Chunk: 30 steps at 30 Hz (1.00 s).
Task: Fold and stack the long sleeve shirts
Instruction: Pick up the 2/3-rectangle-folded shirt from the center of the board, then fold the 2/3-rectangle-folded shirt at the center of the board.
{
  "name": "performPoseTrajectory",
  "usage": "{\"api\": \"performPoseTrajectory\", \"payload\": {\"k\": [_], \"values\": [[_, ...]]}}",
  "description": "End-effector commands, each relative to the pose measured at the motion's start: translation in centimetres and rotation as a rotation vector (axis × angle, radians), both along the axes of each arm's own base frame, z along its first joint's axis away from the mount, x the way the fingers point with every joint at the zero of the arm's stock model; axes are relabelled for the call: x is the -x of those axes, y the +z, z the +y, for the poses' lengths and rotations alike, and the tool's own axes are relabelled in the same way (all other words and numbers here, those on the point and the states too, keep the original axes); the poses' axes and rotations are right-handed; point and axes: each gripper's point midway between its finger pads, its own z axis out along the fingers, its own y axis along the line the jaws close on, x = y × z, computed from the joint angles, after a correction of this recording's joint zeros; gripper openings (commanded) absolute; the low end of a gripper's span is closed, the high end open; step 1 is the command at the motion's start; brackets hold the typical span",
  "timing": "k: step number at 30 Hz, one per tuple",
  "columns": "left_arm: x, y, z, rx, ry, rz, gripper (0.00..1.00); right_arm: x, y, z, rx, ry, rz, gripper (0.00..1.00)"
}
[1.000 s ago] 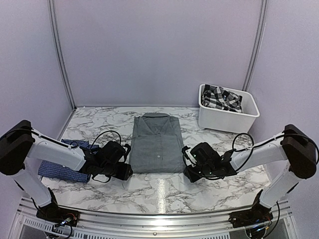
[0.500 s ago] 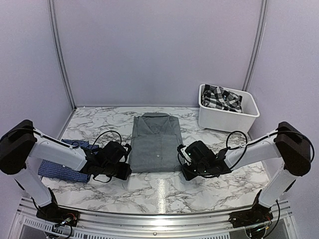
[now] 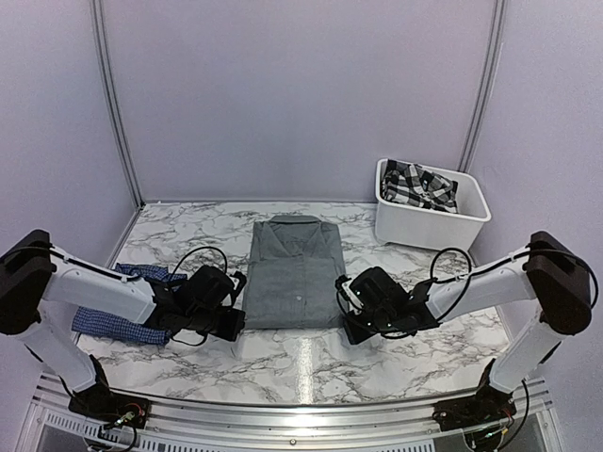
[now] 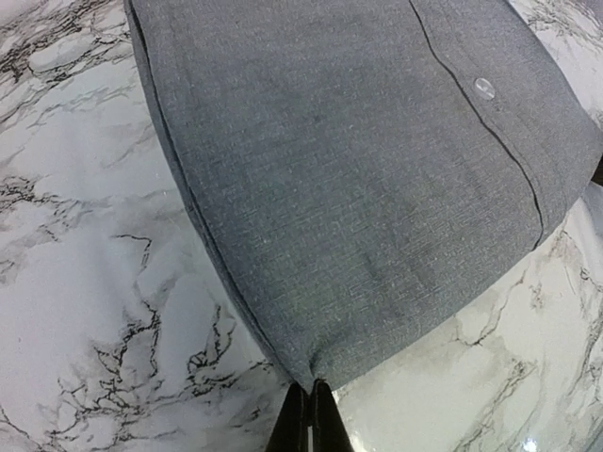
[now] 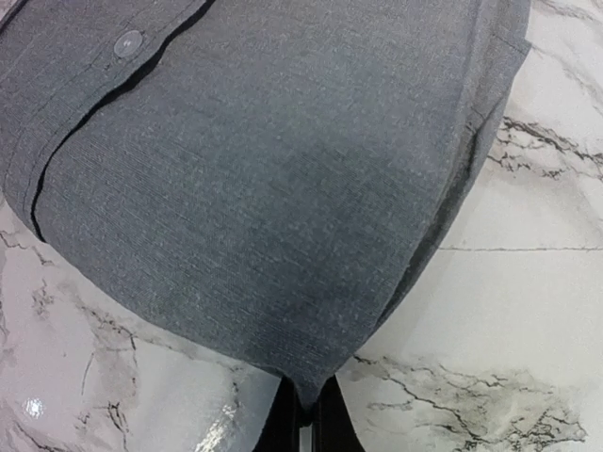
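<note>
The grey shirt [image 3: 297, 270] lies flat on the table, folded into a narrow rectangle, collar at the far end. My left gripper [image 3: 240, 323] is shut on its near left corner; the left wrist view shows the grey cloth [image 4: 358, 179] pinched at the fingertips [image 4: 308, 414]. My right gripper [image 3: 347, 327] is shut on its near right corner; the right wrist view shows the cloth [image 5: 264, 188] caught between the fingers [image 5: 308, 419]. The dark blue checked shirt [image 3: 118, 311] lies folded at the left, partly under my left arm.
A white bin [image 3: 430, 207] with a black-and-white plaid garment [image 3: 419, 184] stands at the back right. The marble table [image 3: 301, 363] has a metal rail along its near edge. Purple walls close the back and sides.
Both grippers have closed on the shirt's near corners. The right one moved left, the left one shifted slightly. The shirt itself has barely moved.
</note>
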Motion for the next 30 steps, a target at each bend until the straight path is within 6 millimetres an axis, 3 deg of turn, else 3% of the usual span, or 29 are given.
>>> {"api": "performPoseTrajectory", "payload": {"k": [1, 7, 11, 14, 18, 22, 25, 29, 30], "values": [[1.8, 1.2, 0.3, 0.023, -0.028, 0.006, 0.00, 2.1, 1.3, 0.6, -0.059, -0.008, 0.076, 0.00], [4.4, 2.6, 0.5, 0.054, -0.050, 0.012, 0.00, 3.8, 3.6, -0.2, -0.066, -0.054, 0.077, 0.00], [5.4, 5.1, 0.7, 0.094, -0.040, -0.015, 0.00, 5.0, 6.0, 0.1, -0.079, -0.047, 0.039, 0.00], [5.2, 7.9, 0.8, 0.141, -0.025, -0.056, 0.00, 4.7, 8.9, 0.5, -0.119, -0.058, -0.006, 0.00], [3.2, 12.2, 0.8, 0.171, 0.023, -0.147, 0.00, 2.4, 14.0, 1.4, -0.169, -0.078, -0.139, 0.00], [-1.6, 13.2, 0.7, 0.198, 0.063, -0.123, 0.00, -3.5, 16.0, 1.7, -0.138, -0.126, -0.200, 0.00], [-7.7, 13.4, 0.5, 0.206, 0.085, -0.114, 0.00, -9.7, 16.2, 2.1, -0.143, -0.170, -0.251, 0.00], [-17.7, 11.1, -1.3, 0.289, 0.123, -0.043, 0.00, -19.6, 13.3, 2.4, -0.174, -0.245, -0.246, 0.00], [-19.3, 9.0, -1.4, 0.293, 0.131, 0.008, 0.00, -21.5, 12.1, 2.3, -0.168, -0.263, -0.233, 0.00]]}}
